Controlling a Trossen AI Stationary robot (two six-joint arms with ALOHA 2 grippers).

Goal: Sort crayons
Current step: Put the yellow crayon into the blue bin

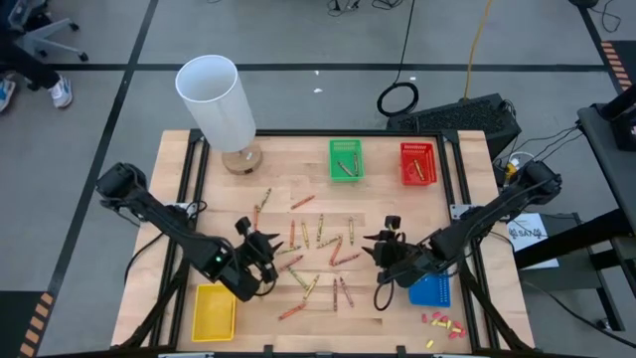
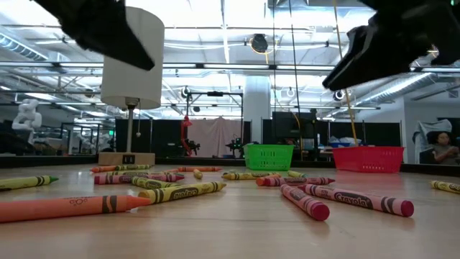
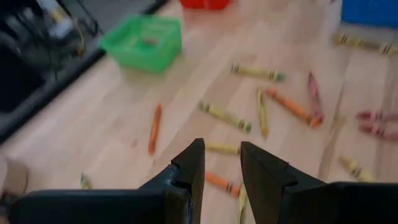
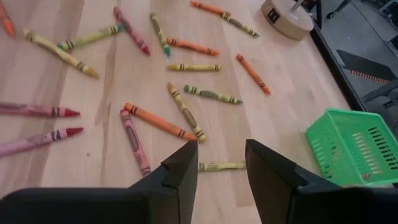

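Many crayons [image 1: 316, 249], red, orange, olive-yellow and brown, lie flat and scattered over the middle of the wooden table [image 1: 288, 169]. My left gripper [image 1: 264, 246] hovers above the left side of the scatter, open, with nothing between its fingers [image 3: 222, 160]. My right gripper [image 1: 384, 245] hovers above the right side of the scatter, also open and empty [image 4: 222, 155]. Both point slantwise down toward the table's middle. In the low view the crayons [image 2: 180, 192] lie on the tabletop, and both arms stand well above them.
A green basket [image 1: 346, 159] and a red basket [image 1: 418, 164] stand at the far edge, each with a few crayons inside. A yellow basket [image 1: 214, 310] sits near left, a blue basket [image 1: 430, 289] near right. A white lamp [image 1: 221, 109] stands far left. Small stubby bits [image 1: 442, 323] lie near right.
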